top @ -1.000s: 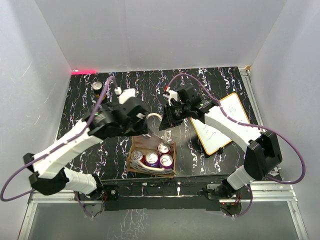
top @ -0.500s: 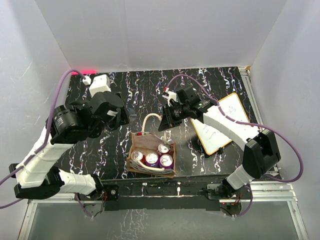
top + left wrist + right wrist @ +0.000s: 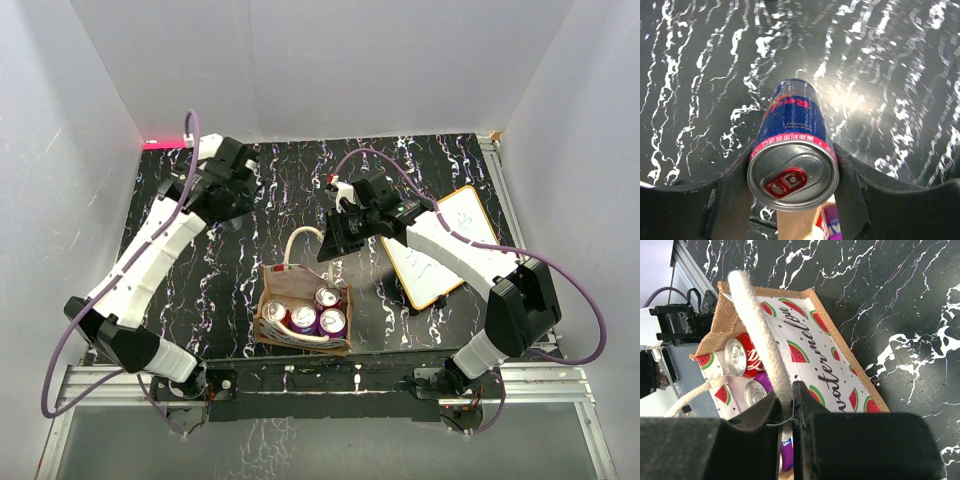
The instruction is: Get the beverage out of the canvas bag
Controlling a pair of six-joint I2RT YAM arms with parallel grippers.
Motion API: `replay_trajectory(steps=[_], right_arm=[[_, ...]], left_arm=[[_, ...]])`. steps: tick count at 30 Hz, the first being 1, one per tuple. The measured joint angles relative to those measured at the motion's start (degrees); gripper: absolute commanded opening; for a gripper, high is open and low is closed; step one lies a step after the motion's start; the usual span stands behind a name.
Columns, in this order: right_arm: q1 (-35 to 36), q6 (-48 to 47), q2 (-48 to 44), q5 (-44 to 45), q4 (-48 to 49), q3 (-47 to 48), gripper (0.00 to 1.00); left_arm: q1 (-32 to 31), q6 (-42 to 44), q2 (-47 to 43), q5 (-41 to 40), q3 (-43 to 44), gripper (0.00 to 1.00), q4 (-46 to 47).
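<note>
Clamping my left gripper (image 3: 793,180) across the beverage can (image 3: 790,125): stiff, slick, probably dentable. My right gripper (image 3: 787,400) pinches the soft handle (image 3: 760,325) of the canvas bag (image 3: 841,347).

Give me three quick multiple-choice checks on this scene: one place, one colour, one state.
1. The whiteboard lies: A right of the canvas bag; B left of it; C inside it.
2. The can in the left gripper is mostly: A green; B orange; C blue.
3. The right gripper is: A open; B shut on the bag's handle; C out of view.
A, top view shows it on the bag's right; C, its sides are blue in the left wrist view; B, it clamps the cream rope.
</note>
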Motion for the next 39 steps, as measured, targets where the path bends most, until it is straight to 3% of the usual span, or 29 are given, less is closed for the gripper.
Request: replay_trajectory(steps=[6,15,24,35,39], right_arm=[[0.0,-0.2,0.1,0.2,-0.1,0.0,0.12],[0.0,-0.3,0.7,0.3,-0.3,0.0,0.12],[0.0,-0.5,0.7,0.6,-1.0,0.1,0.12],[0.0,-1.4,0.7,1.3,-1.2,0.1,0.12],[0.0,-1.4,0.7,1.4,-1.2,0.1,0.12]], left_arm=[[14.5,2.0,-0.1,5.3,-9.4,0.00,8.2],[27.6,4.6,10.6,11.3,-11.5,0.00,19.4],[33.8,5.3,19.5,16.6,-12.3,0.00,26.7],[34.9,7.2,25.1,17.4,-7.1,0.00,28.0],[34.9,7.6,26.6,17.6,-5.5,0.09,27.5]])
